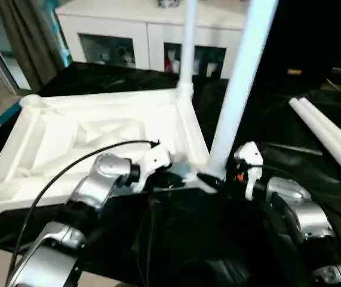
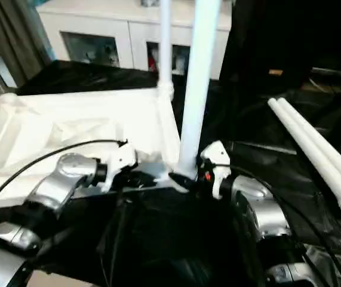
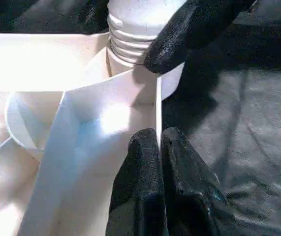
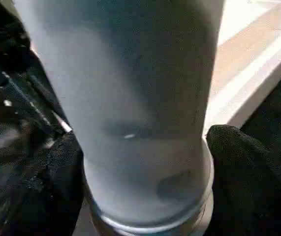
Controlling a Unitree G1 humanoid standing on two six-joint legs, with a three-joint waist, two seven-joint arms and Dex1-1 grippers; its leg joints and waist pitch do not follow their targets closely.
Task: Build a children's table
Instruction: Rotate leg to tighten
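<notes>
The children's table top lies upside down, ribbed side up, on the black-covered work table. A white leg stands upright in its far right corner socket. A second leg stands in the near right corner. My left gripper is shut on the thin near rim of the top, just beside that corner. My right gripper has its jaws spread around the base of the near leg, one black finger on each side. One of its fingers lies against the leg's threaded end.
Two loose white legs lie side by side on the black cover at the right. A white cabinet with glass doors stands behind the work table. A black cable arcs over my left forearm.
</notes>
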